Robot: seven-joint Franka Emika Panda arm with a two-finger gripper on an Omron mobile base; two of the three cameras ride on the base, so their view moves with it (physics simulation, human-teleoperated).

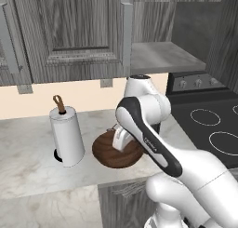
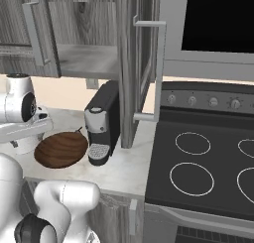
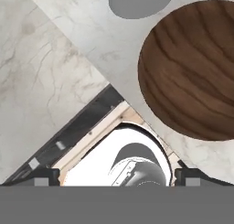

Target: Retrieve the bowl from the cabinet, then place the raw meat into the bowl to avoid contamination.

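Observation:
The dark-brown wooden cutting board lies flat on the marble counter, between the paper-towel roll and the coffee machine. A tiny dark sliver, the board's hanging loop, lies just behind the board's rim beside the coffee machine. My gripper (image 3: 118, 177) points down over the counter's front edge, next to the board and apart from it. Its jaws are open with nothing between them. The cabinet (image 1: 83, 31) (image 2: 89, 58) hangs above with its right door swung open and a bare grey shelf.
A white paper-towel roll (image 1: 67, 136) stands left of the cutting board. A black coffee machine (image 2: 101, 120) stands right of it, under the open cabinet door (image 2: 149, 63). The black stove (image 2: 198, 162) lies further right. My own arm (image 1: 144, 134) crosses above the board.

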